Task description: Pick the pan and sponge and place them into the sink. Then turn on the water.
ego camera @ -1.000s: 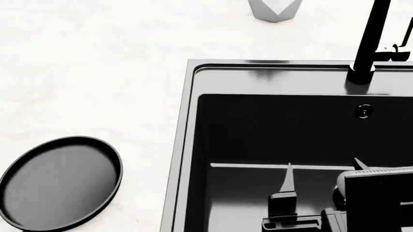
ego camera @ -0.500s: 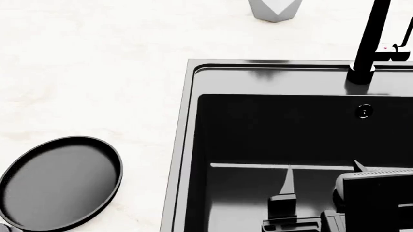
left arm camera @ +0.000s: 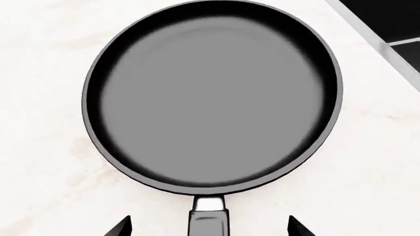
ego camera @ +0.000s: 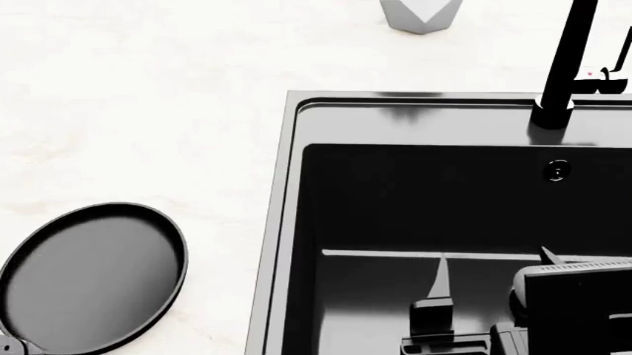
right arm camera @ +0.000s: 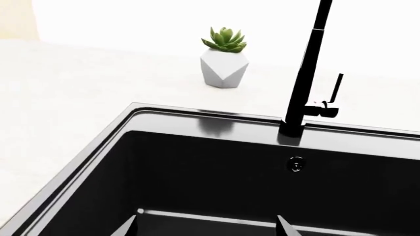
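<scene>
Pan: the pan [ego camera: 91, 277] lies flat on the white marbled counter [ego camera: 148, 111], at the head view's lower left, well clear of the basin's left rim. In the left wrist view the pan [left arm camera: 211, 96] fills most of the picture, with a dark grey inner surface inside a low black rim.
Pan handle: a short stub of handle [left arm camera: 208, 221] with a pale metal joint leaves the rim and points toward the wrist camera.
Left gripper: the left gripper [left arm camera: 208, 227] hovers over the handle end of the pan; two dark fingertips [left arm camera: 120, 228] show, one on each side of the handle, spread wide and touching nothing, so it is released.
Sink: the sink [ego camera: 296, 222] is a glossy black rectangular basin with a stepped rim, set in the counter to the right of the pan; a small round overflow hole [ego camera: 557, 171] sits on its back wall.
Right gripper: the right gripper [ego camera: 493, 277] hangs above the basin with its fingers parted and nothing between them; in the right wrist view the two tips [right arm camera: 285, 227] point into the basin.
Faucet: a tall black faucet [right arm camera: 307, 73] rises from the back rim, with a thin lever [right arm camera: 333, 93] at its side.
Plant: a small green succulent in a faceted white pot [right arm camera: 224, 66] stands on the counter behind the sink.
</scene>
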Controlling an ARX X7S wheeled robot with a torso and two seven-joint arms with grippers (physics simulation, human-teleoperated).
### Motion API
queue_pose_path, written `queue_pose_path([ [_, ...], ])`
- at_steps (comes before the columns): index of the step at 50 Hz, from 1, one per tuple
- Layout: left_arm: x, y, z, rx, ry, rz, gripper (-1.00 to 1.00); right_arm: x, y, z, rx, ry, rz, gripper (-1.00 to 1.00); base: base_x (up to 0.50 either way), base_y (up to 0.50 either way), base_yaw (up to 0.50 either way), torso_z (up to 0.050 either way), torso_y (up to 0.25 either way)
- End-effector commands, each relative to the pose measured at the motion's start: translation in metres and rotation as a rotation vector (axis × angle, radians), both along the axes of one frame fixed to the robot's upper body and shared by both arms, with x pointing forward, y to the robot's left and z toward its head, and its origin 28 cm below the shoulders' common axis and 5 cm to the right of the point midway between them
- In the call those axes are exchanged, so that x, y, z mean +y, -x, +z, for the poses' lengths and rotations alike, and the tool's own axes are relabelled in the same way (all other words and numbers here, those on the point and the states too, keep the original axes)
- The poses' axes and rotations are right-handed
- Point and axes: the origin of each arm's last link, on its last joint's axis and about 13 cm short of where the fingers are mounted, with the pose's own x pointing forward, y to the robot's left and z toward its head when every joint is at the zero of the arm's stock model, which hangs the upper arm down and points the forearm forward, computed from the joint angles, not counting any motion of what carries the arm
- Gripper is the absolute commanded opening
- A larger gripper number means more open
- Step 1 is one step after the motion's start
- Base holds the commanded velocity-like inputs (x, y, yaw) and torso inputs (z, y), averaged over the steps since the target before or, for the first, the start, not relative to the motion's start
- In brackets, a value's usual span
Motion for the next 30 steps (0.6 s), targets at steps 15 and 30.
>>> queue_pose_path([
  [15, 0.003, -0.005, -0.004, -0.011, -0.023, 0.041, -1.00, 0.000, 0.000, 0.000, -0.013, -0.003, -0.009, 1.00, 0.00, 0.00, 0.00, 0.000, 0.000],
  [30, -0.001, -0.006, 0.010, -0.054, -0.027, 0.026, -1.00, -0.001, 0.000, 0.000, -0.014, -0.005, -0.014, 1.00, 0.00, 0.00, 0.00, 0.000, 0.000],
])
